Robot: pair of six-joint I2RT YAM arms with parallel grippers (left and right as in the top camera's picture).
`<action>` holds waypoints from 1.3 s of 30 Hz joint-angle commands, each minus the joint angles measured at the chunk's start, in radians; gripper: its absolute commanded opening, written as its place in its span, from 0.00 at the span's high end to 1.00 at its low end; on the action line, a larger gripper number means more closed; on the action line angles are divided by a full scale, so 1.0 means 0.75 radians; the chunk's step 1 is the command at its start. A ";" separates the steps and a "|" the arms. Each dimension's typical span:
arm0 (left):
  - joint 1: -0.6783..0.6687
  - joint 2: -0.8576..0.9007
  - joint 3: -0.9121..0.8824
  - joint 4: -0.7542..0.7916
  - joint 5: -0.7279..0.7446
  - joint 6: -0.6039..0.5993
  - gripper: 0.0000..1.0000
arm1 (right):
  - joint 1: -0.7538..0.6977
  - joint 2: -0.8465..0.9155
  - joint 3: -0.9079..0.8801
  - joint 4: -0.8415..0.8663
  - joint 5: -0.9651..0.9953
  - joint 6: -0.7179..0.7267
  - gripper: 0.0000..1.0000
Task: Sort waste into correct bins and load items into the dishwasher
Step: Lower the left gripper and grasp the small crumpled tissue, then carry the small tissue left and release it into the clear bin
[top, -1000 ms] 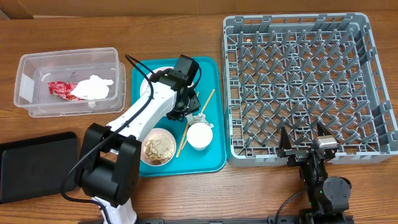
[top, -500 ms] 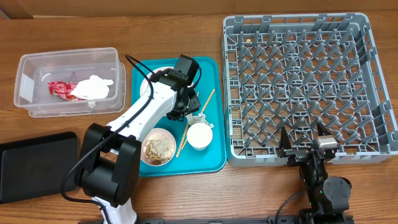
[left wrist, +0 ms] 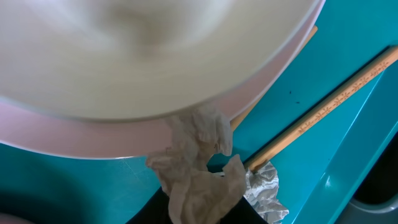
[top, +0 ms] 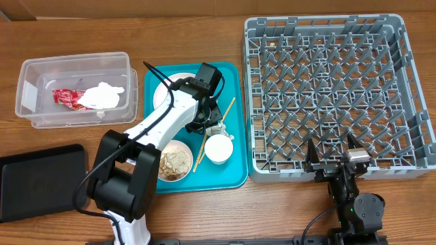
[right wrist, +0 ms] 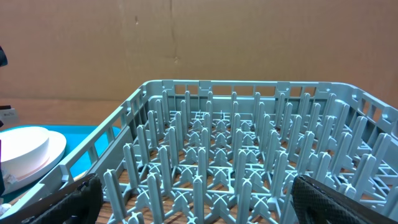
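Left arm (top: pixel 163 122) has swung a little to the right over the teal tray (top: pixel 236 75). Its gripper (top: pixel 206 119) sits low by the crumpled tissue (left wrist: pixel 199 174), which lies on the tray next to the small white cup (top: pixel 219 148). I cannot tell if it is pinching. The chopsticks (top: pixel 200 155) lie slanted, pointing up and right. The right gripper (top: pixel 334 158) is spread wide and holds nothing.

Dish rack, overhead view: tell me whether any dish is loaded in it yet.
No, the dish rack shows only bare pegs; the white cup and bowl sit on the teal tray.
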 commanded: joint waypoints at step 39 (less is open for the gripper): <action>0.604 -0.073 0.726 -0.515 -0.058 0.303 0.96 | -0.005 -0.013 -0.014 0.007 -0.004 -0.002 0.00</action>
